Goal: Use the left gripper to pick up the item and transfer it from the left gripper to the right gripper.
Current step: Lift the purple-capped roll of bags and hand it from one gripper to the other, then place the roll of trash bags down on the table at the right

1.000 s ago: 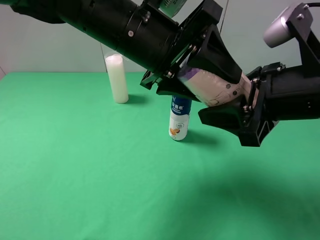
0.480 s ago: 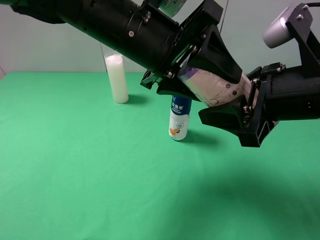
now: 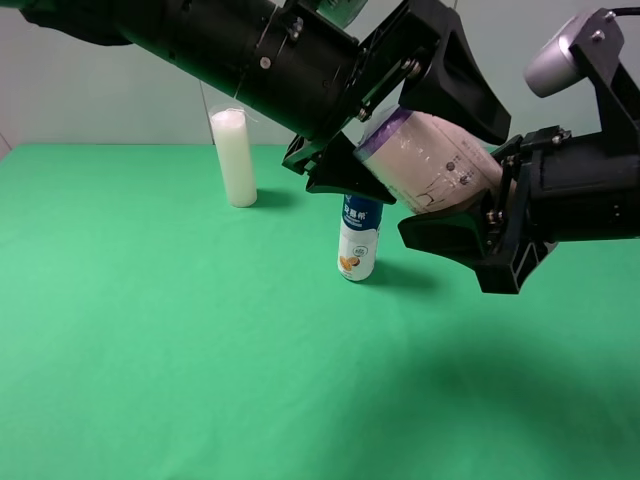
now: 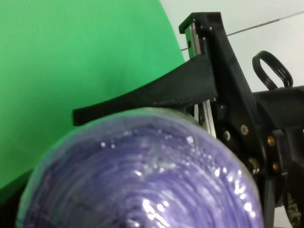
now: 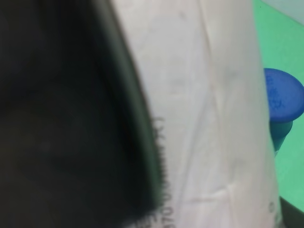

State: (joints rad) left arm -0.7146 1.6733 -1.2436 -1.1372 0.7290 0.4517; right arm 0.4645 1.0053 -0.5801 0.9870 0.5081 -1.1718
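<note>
Table [image 3: 150,350] green. Pack [image 3: 430,170] white with small dark print, purple end. Bottle [image 3: 358,240] white, blue cap, blue label. Cylinder [image 3: 234,157] white.

Item [image 3: 430,165]: glossy clear plastic film, creased, over a white paper-like wrap; its purple end is shiny with glare spots. Left gripper [image 3: 450,165]: matt black plastic, small metal screws. Table cloth [image 3: 150,350]: matt green, smooth. Bottle [image 3: 359,240] at centre: glossy printed label, smooth blue plastic cap. White cylinder [image 3: 234,155] at 11 o'clock: smooth, waxy-looking.
</note>
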